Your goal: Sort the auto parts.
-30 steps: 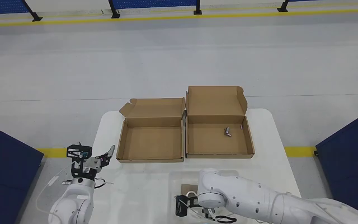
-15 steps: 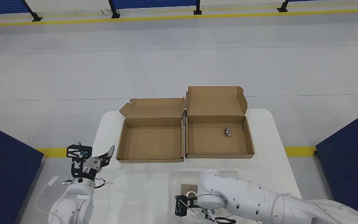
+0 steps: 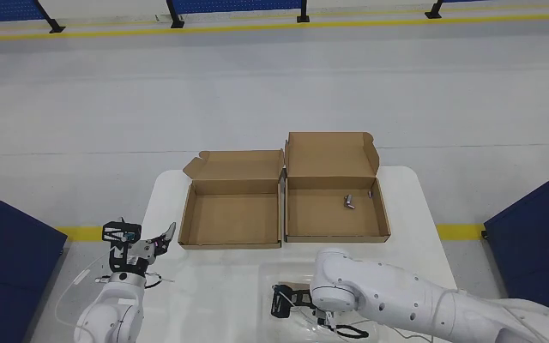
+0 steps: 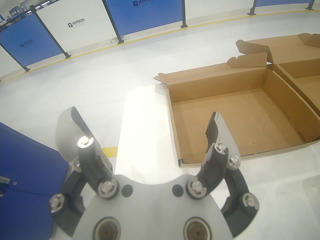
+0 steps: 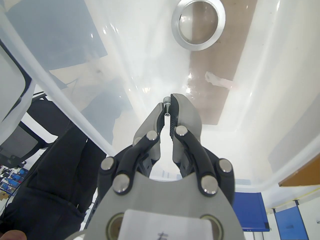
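White table [image 3: 214, 279], pale floor with a yellow line, blue and white panels [image 4: 82, 18] carrying logos. We note the right gripper [image 5: 167, 104] clamped on a small screw [image 5: 166, 100] inside the clear bin [image 5: 287, 51], near a metal ring [image 5: 198, 24]. The left gripper [image 4: 143, 116] is spread apart near a box [image 3: 230, 219].

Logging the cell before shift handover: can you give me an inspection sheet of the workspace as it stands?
Surface: white table, two open cardboard boxes side by side.
Job's things: left box empty; right box holds two small metal parts; clear bin holds a metal ring.
Clutter: brown sheet under the bin.
Grippers: left gripper open, at the table's left edge, apart from the boxes; right gripper inside the bin, fingers shut on a small screw.
Cables: light cable beside the left arm.
Surroundings: partitions, yellow floor line.
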